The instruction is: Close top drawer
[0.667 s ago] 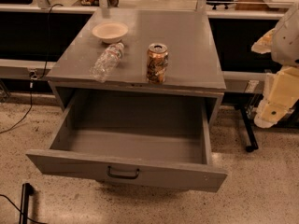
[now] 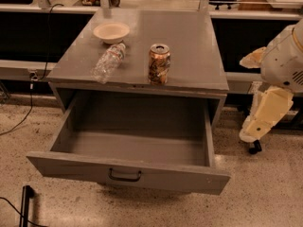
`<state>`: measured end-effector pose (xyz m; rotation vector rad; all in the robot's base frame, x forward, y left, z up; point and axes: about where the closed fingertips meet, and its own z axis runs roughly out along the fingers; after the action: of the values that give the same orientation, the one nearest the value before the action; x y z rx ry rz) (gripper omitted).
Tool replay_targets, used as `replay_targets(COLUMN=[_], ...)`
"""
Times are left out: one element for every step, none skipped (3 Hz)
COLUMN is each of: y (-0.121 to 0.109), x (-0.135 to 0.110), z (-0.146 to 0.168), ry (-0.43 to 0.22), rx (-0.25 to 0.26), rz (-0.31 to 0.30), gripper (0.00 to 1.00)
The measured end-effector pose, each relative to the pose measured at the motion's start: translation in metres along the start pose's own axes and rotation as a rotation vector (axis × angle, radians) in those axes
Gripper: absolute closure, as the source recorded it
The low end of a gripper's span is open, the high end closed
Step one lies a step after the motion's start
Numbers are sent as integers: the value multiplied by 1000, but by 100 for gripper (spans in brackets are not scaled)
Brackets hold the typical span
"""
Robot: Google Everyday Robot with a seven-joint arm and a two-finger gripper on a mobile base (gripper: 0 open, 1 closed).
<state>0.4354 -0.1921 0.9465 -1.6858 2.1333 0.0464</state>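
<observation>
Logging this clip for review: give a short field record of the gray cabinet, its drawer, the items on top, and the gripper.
drawer: wide gray top drawer, pulled out, empty
handle: small dark curved metal handle, front centre, untouched
on top: pale shallow bowl; clear plastic bottle lying down; upright copper-coloured can
gripper: cream gripper, right of gray cabinet, clear of drawer
task: drawer not yet closed

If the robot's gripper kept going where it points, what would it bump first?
The gripper hangs right of the open top drawer, pointing downward. It would probably hit the speckled floor first, beside the drawer, though depth is unclear.
</observation>
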Motion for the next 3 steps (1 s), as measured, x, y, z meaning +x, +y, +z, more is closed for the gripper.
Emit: replay_targets(y=[-3, -2, 15], x=[-13, -11, -8], z=[-2, -3, 26], ry=[-45, -38, -102], rx=[16, 13, -42], rz=[13, 11, 19], gripper=[0, 0, 0])
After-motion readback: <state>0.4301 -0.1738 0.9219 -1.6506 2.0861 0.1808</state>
